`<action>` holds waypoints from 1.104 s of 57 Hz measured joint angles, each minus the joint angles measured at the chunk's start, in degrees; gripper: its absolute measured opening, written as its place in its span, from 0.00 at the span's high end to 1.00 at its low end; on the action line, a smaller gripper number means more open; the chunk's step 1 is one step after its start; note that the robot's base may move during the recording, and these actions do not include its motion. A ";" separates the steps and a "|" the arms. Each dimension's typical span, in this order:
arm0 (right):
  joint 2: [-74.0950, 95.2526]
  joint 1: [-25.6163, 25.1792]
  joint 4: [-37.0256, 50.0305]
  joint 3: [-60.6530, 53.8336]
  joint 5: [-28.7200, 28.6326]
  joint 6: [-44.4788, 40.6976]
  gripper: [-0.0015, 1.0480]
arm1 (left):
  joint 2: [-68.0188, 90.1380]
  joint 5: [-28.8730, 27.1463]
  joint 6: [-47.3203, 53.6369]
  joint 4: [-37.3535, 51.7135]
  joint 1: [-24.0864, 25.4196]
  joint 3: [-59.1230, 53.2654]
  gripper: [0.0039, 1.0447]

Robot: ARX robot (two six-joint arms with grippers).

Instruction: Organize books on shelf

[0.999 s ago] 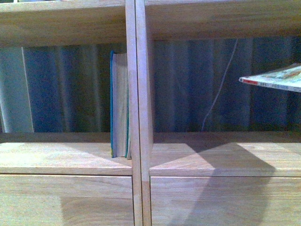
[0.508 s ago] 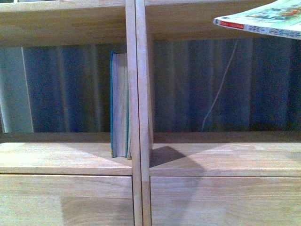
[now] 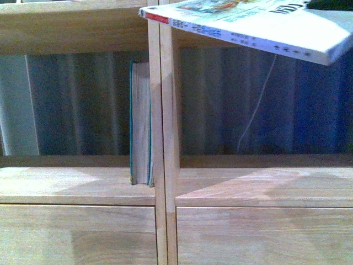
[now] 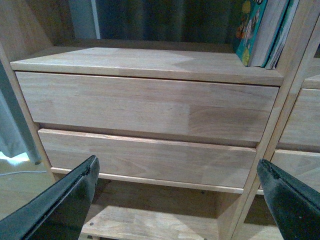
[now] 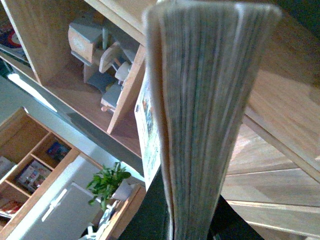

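R gripper (image 5: 192,222) closed on thin white illustrated paperback (image 3: 253,25), held tilted near-flat high before light-wood bookcase (image 3: 248,187), red-topped spine end over the divider (image 3: 165,110). Spine's Chinese chars too small to read. Upright in left compartment, against divider: two teal books (image 3: 140,124). L gripper (image 4: 177,165) wide open, empty, facing drawer fronts (image 4: 150,107).
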 joint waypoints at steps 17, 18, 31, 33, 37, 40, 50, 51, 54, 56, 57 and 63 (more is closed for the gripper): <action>9.60 0.02 -0.09 10.64 0.42 -1.40 0.93 | 0.00 0.00 0.00 0.00 0.00 0.00 0.07; 9.66 0.02 -0.09 10.78 0.31 -1.40 0.93 | 0.00 0.00 0.00 0.00 0.00 0.00 0.07; 8.79 -2.12 0.85 10.12 -1.84 -1.40 0.93 | 1.14 11.26 -8.00 1.66 3.37 0.00 0.07; 8.48 -2.43 0.85 9.84 -2.12 -1.40 0.93 | 2.27 18.01 -15.43 2.05 4.52 0.00 0.07; 8.28 -3.21 0.79 9.44 -2.40 -1.38 0.93 | 3.58 22.91 -23.58 2.49 4.44 0.11 0.07; 8.28 -3.74 0.72 9.31 -2.54 -1.38 0.93 | 4.22 23.56 -26.58 2.62 4.39 0.46 0.07; 8.28 -4.83 0.46 9.29 -2.89 -1.42 0.93 | 6.14 28.30 -30.82 2.54 5.81 3.80 0.07; 8.28 -4.87 0.42 9.29 -2.93 -1.42 0.93 | 6.40 28.76 -30.88 2.49 6.05 4.15 0.07; 8.31 -5.16 0.39 9.29 -3.10 -1.44 0.93 | 7.91 31.32 -31.54 2.36 7.67 6.21 0.07; 8.37 -5.38 0.28 9.29 -3.10 -1.49 0.93 | 9.27 33.18 -31.58 2.12 8.96 8.09 0.07; 8.37 -5.42 0.28 9.29 -3.10 -1.53 0.93 | 9.64 33.59 -31.58 2.05 9.16 8.61 0.07; 8.44 -5.38 -0.09 9.31 -2.78 -1.64 0.93 | 14.36 38.86 -31.71 2.23 9.79 15.82 0.07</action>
